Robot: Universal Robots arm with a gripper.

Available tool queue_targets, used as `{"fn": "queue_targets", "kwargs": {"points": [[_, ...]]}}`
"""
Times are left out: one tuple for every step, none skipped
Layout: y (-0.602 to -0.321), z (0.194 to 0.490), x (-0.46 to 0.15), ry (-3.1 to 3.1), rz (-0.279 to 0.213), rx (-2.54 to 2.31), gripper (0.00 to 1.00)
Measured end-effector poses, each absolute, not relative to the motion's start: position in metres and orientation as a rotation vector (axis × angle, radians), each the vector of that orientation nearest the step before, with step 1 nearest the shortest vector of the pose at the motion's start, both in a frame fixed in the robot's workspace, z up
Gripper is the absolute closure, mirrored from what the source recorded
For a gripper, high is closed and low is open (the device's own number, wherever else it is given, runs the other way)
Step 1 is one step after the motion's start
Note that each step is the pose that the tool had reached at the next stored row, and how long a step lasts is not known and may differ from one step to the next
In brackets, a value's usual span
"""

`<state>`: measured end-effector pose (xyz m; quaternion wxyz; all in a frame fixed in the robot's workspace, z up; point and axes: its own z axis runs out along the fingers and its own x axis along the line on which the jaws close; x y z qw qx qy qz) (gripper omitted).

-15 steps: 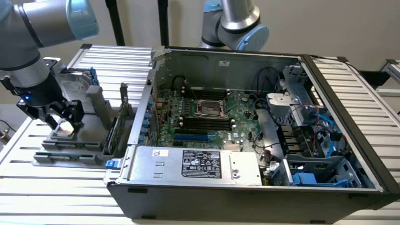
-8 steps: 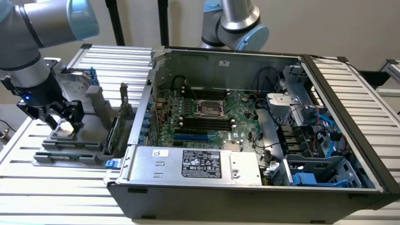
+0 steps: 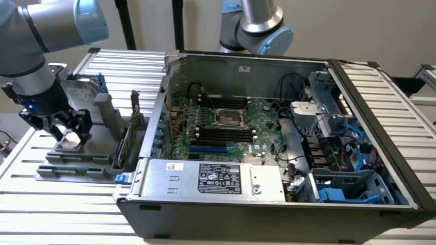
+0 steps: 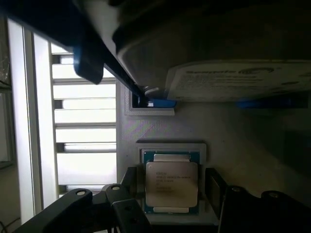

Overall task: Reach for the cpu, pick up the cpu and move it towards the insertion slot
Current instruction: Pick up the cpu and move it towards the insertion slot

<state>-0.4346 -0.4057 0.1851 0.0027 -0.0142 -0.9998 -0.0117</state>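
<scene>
Closest to your wrist camera, the gripper (image 4: pixel 171 194) stands open. Its 2 fingers (image 4: pixel 214 188) straddle the cpu (image 4: pixel 171 183), 1 on each side, with a thin gap between each finger and the chip. You can see the cpu lying flat, silvery top up, in a square recess of the grey fixture (image 4: pixel 233 136). Farther along the same fixture, the hard drive (image 4: pixel 238 80) shows its white label, with a blue bracket (image 4: pixel 160 103) at its edge.

Now take the exterior view from its left. The arm (image 3: pixel 34 76) reaches down over the fixture, which sits on the slatted table (image 3: pixel 68 209), and the gripper is low over the recess. Just to the right, an expansion card (image 3: pixel 125 145) stands on edge at the fixture's side.

Next comes the open computer case (image 3: pixel 272 224), with the power supply (image 3: pixel 218 178) along its near wall. On the motherboard (image 3: pixel 266 115) you will find the insertion slot (image 3: pixel 227 118), a silvery frame around a dark centre. It sits beside the black memory slots (image 3: pixel 221 135) and is well apart from the cpu. At the exterior view's right, a grey drive cage (image 3: pixel 347 184) sits among blue cables. A 2nd arm (image 3: pixel 256 25) stands behind the case.
</scene>
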Motion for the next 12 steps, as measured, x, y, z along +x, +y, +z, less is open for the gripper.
{"fn": "queue_targets", "kwargs": {"points": [[-0.4055,0.1851,-0.4346,-3.136,-0.036,-0.044,0.33],[-0.4053,0.1850,-0.4346,-3.136,-0.036,-0.044,0.33],[-0.4052,0.1850,-0.4346,-3.135,-0.036,-0.044,0.33],[-0.4052,0.1849,-0.4346,-3.135,-0.035,-0.044,0.33],[-0.4051,0.1848,-0.4345,-3.135,-0.035,-0.044,0.33],[-0.4050,0.1847,-0.4345,-3.135,-0.035,-0.044,0.33],[-0.4050,0.1846,-0.4345,-3.135,-0.034,-0.044,0.33],[-0.4050,0.1844,-0.4345,-3.135,-0.034,-0.043,0.33],[-0.4050,0.1843,-0.4345,-3.135,-0.033,-0.043,0.33],[-0.4050,0.1843,-0.4345,-3.135,-0.032,-0.043,0.33],[-0.4050,0.1842,-0.4345,-3.135,-0.032,-0.043,0.33],[-0.4050,0.1841,-0.4345,-3.135,-0.032,-0.043,0.33]]}}
